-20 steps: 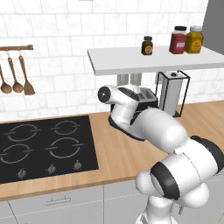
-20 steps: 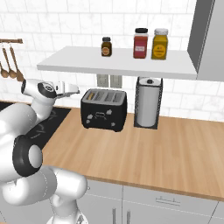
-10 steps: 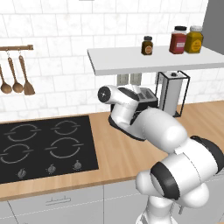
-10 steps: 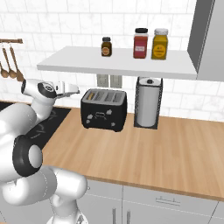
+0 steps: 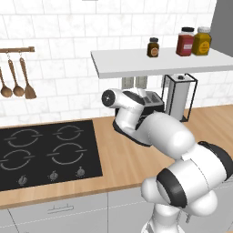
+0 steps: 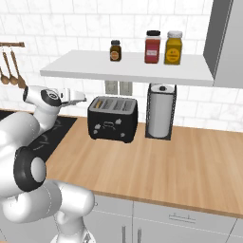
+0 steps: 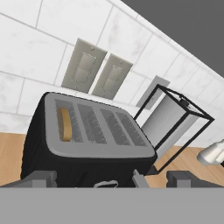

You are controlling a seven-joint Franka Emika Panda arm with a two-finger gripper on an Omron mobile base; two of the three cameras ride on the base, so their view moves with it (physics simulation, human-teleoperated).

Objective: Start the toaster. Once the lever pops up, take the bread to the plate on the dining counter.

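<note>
1. Gripper [image 7: 109, 177] spread wide, holding nothing.
2. Just ahead and below: toaster [image 7: 83, 144], bread [image 7: 65, 124] sunk in the end slot.
3. Beyond it, paper towel stand [image 7: 173, 122]. Could easily snag the slot grille instead of the lever if lowered off-line.

Nothing has changed: the arm [image 6: 42, 102] and toaster [image 6: 113, 118] sit as before.
</note>
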